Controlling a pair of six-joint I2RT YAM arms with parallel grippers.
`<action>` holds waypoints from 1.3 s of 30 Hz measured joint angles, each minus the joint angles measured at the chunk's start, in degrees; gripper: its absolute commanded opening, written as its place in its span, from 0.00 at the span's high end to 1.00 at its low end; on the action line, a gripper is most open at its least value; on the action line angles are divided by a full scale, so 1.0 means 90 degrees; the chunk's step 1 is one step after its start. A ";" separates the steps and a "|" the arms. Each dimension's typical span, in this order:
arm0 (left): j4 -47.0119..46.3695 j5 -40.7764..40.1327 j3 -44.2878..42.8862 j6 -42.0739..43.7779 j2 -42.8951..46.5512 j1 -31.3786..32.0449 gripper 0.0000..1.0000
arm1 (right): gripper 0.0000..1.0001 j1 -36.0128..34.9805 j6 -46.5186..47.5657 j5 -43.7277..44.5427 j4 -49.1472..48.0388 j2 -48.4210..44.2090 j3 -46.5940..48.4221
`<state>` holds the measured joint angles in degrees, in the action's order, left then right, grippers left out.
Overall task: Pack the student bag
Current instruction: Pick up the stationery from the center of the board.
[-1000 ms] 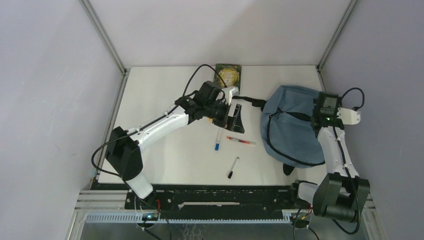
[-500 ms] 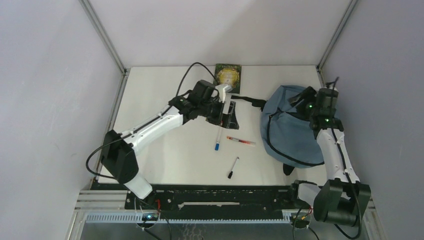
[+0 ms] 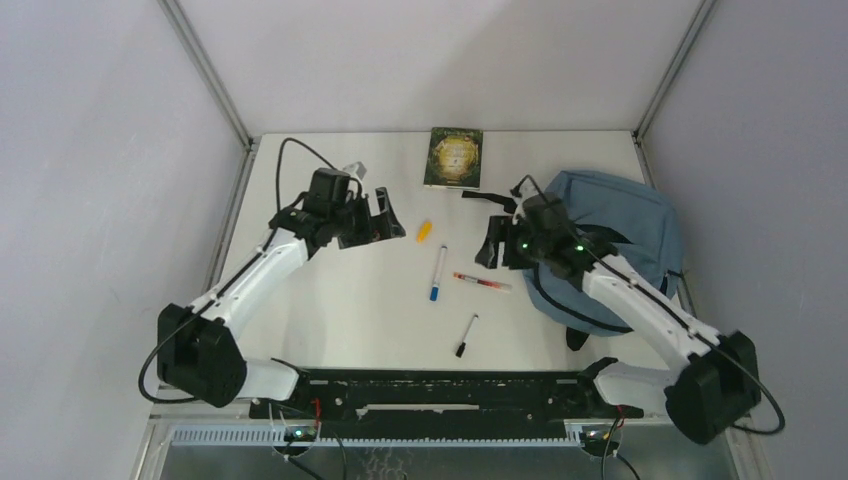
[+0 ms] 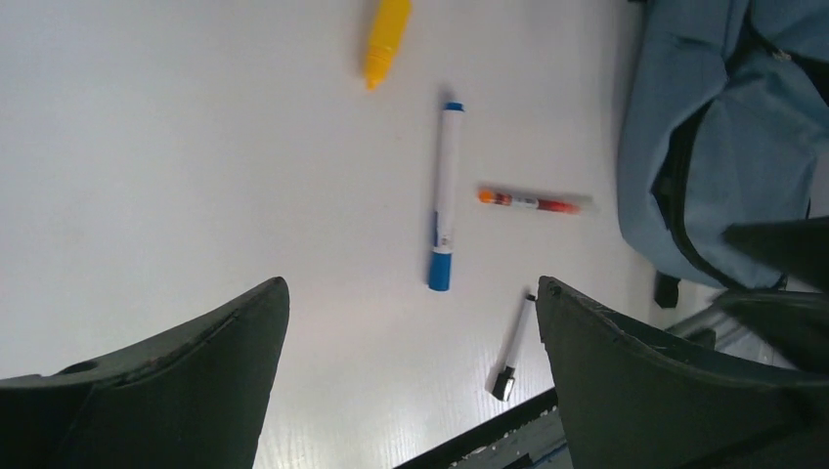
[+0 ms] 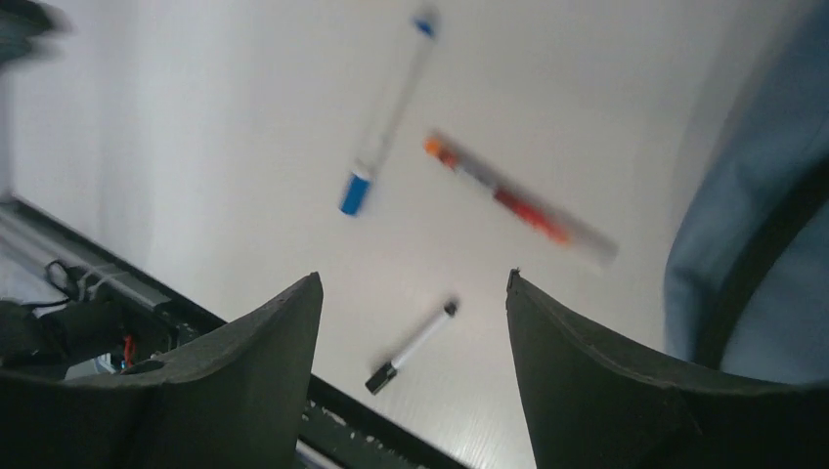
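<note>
Blue-grey student bag, black straps. Yellow highlighter. White marker, blue ends. Orange-red pen. White thin pen, black cap. Dark green book, gold medallion.

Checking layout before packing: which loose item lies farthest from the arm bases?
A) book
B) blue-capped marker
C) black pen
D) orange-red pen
A: in the top view the book lies furthest back, beyond the blue-capped marker, the orange-red pen and the black pen.
</note>
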<state>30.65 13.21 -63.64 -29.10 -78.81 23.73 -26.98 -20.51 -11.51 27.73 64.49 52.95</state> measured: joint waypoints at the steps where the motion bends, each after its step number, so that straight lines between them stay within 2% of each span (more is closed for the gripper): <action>1: -0.0005 -0.0073 0.0066 -0.0058 0.0092 -0.0090 0.00 | 0.24 -0.0153 -0.0233 0.0158 0.0148 0.0194 0.0005; 5: -0.0012 -0.0228 0.0172 -0.0199 0.0352 -0.0330 0.00 | 0.23 -0.0906 -0.1406 0.1054 0.0886 0.1088 -0.0107; 10: -0.0041 -0.0236 0.0204 -0.0270 0.0398 -0.0364 0.00 | 0.22 -0.1836 -0.2378 0.1479 0.1496 0.1532 -0.0335; 22: -0.0058 -0.0236 0.0204 -0.0277 0.0374 -0.0364 0.00 | 0.27 -0.2234 -0.3242 0.1659 0.1421 0.2798 -0.0333; 28: -0.0078 -0.0236 0.0238 -0.0277 0.0335 -0.0364 0.00 | 0.47 -0.2467 -0.3638 0.1785 0.1498 0.2897 -0.0279; 31: -0.0092 -0.0233 0.0238 -0.0279 0.0325 -0.0364 0.00 | 0.71 -0.2584 -0.3767 0.1877 0.1639 0.3028 -0.0172; 34: -0.0117 -0.0231 0.0240 -0.0282 0.0311 -0.0364 0.00 | 1.00 -0.2647 -0.3857 0.1928 0.1770 0.3230 0.0010; 39: -0.0209 -0.0121 0.0284 -0.0345 0.0291 -0.0364 0.00 | 1.00 -0.2618 -0.3903 0.1887 0.1885 0.3383 0.0197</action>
<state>28.77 12.12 -61.08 -32.21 -76.18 20.45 -50.54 -55.64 5.48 44.69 94.94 54.72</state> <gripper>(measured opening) 0.996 0.018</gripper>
